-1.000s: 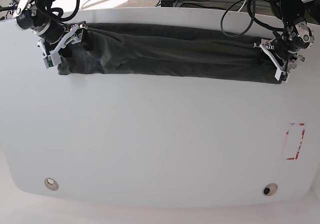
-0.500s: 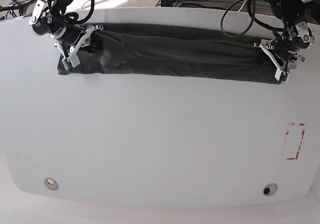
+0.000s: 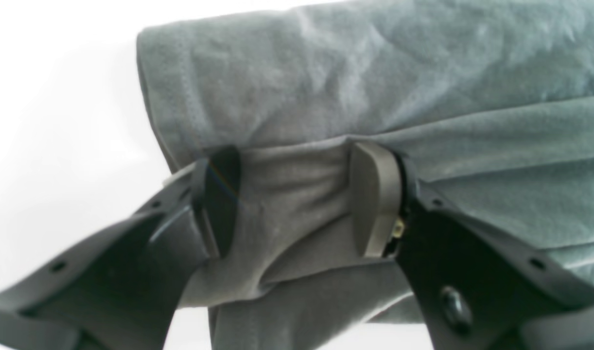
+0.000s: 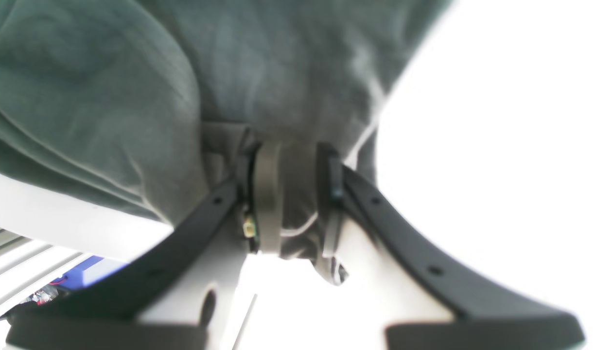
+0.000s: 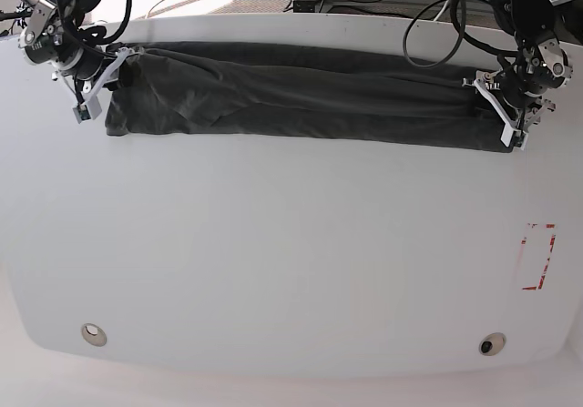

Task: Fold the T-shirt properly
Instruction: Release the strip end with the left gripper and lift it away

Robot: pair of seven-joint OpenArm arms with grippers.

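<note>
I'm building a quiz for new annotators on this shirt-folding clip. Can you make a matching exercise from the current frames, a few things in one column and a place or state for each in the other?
Column one:
1. T-shirt
2. Left gripper
3. Right gripper
4. Red marking

Column two:
A. Pinching a bunch of cloth at the base view's left end
B. Alone on the table, near its right edge
C. Lies as a long band across the table's far side
D. Part open over the cloth at the base view's right end

Pairs: 1-C, 2-D, 3-A, 4-B
</note>
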